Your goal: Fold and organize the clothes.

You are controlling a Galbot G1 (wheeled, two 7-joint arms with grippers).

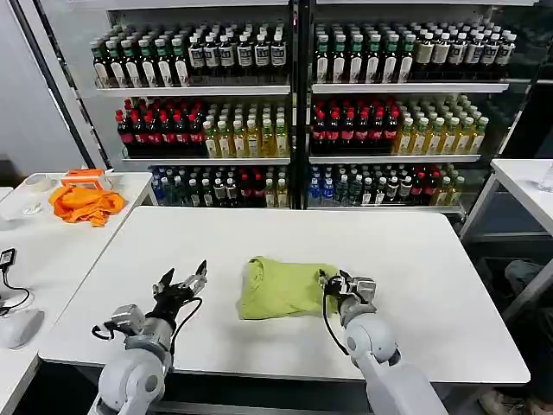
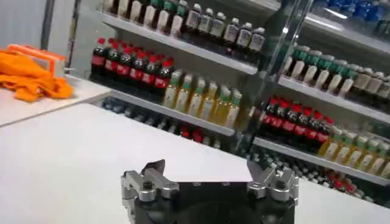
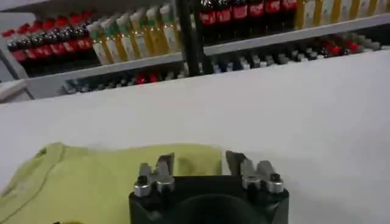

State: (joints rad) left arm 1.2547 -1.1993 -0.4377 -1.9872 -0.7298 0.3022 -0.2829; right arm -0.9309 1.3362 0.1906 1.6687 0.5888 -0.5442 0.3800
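The clothes are one lime T-shirt (image 1: 285, 287), folded into a compact bundle near the middle of the white table (image 1: 415, 259). My right gripper (image 1: 341, 284) is at the bundle's right edge and is open. In the right wrist view the right gripper (image 3: 200, 161) has one fingertip over the T-shirt (image 3: 79, 182) and the other over bare table, and it holds nothing. My left gripper (image 1: 183, 281) is open to the left of the shirt, a short gap away. In the left wrist view the left gripper (image 2: 207, 169) has only bare tabletop in front of it.
An orange cloth (image 1: 85, 201) lies by an orange frame on the side table at the far left, along with a tape roll (image 1: 36, 182) and a mouse (image 1: 19, 327). Shelves of bottles (image 1: 294, 104) stand behind the table. Another table (image 1: 527, 181) stands at the right.
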